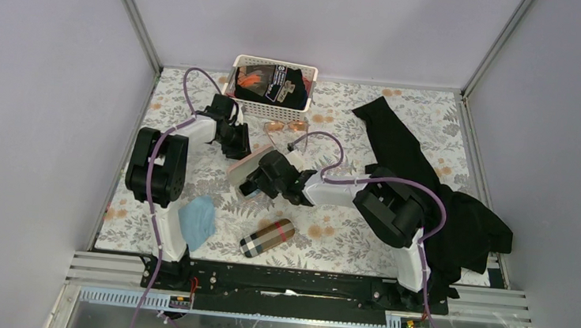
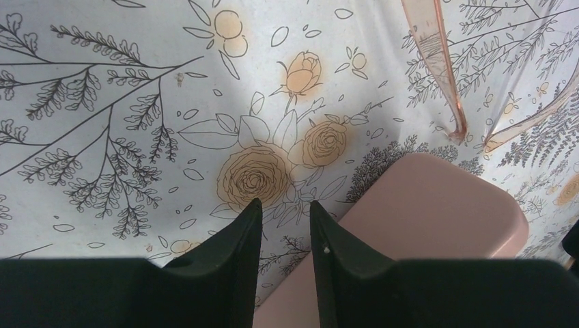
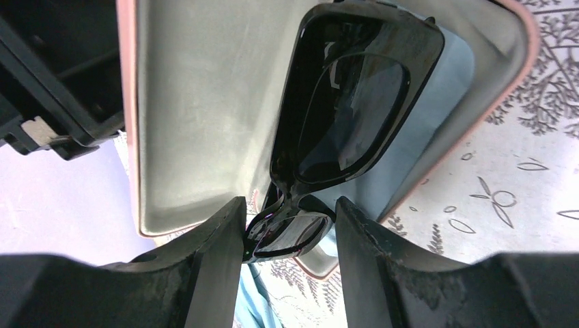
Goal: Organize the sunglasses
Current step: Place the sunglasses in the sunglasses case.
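The right fingers are clamped on the black pair, one on each side of its near lens. The rest of the pair reaches up into the open pink case, across the tray, where a blue cloth lies under it. The grey-lined lid stands raised on the left in the right wrist view, with part of the left arm dark behind it.

The left fingers are a narrow gap apart with nothing between them; the floral bench and part of the pink case show through the gap. One of them overlaps the edge of the pink case's outer shell, which reaches from behind them to the right in the left wrist view; whether it touches the shell I cannot tell.

The orange pair lies on the bench just near of the white basket, a little beyond the pink case, and its pale pink temples run across the top right of the left wrist view. From above, both arms meet at the pink case in the middle of the bench, the left from the left side, the right from the right.

A plaid case lies near the front edge, a loose cloth to its left, and a black garment is spread over the right side
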{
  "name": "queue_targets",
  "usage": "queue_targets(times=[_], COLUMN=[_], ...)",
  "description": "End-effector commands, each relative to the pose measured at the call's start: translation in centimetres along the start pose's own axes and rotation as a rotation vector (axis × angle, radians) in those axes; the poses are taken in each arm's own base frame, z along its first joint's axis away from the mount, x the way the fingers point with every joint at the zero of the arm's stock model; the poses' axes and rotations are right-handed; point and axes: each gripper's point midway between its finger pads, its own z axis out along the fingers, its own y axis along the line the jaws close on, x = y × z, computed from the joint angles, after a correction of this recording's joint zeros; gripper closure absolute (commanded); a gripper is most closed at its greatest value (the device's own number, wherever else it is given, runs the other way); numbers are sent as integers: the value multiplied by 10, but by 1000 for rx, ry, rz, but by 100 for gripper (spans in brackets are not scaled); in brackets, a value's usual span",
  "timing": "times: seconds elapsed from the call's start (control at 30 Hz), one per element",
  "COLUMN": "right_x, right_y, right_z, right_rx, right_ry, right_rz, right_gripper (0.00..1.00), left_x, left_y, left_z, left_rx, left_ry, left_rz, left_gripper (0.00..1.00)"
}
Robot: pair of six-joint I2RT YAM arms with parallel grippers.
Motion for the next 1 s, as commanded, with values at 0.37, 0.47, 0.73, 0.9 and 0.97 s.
queue_targets(times=[0.37, 0.47, 0.73, 0.9, 0.97], right_x=[-7, -3, 6, 7, 6], right_y=[14, 11, 1, -2, -2], right_z=[-26, -22, -14, -12, -12], right_rx=[-30, -22, 11, 30, 31], right_ry=[-29, -14, 15, 18, 19], right_rz=[23, 25, 29, 29, 28], right_gripper=[56, 56, 54, 46, 43], left_x=[3, 3, 2, 1, 1], left_y=[-2, -1, -1, -1, -2], left_z=[7, 7, 6, 5, 5], left_rx=[4, 2, -3, -5, -4], left_ry=[29, 31, 25, 20, 21], left_rz=[17, 16, 19, 21, 21], left_gripper=[63, 63, 63, 63, 63])
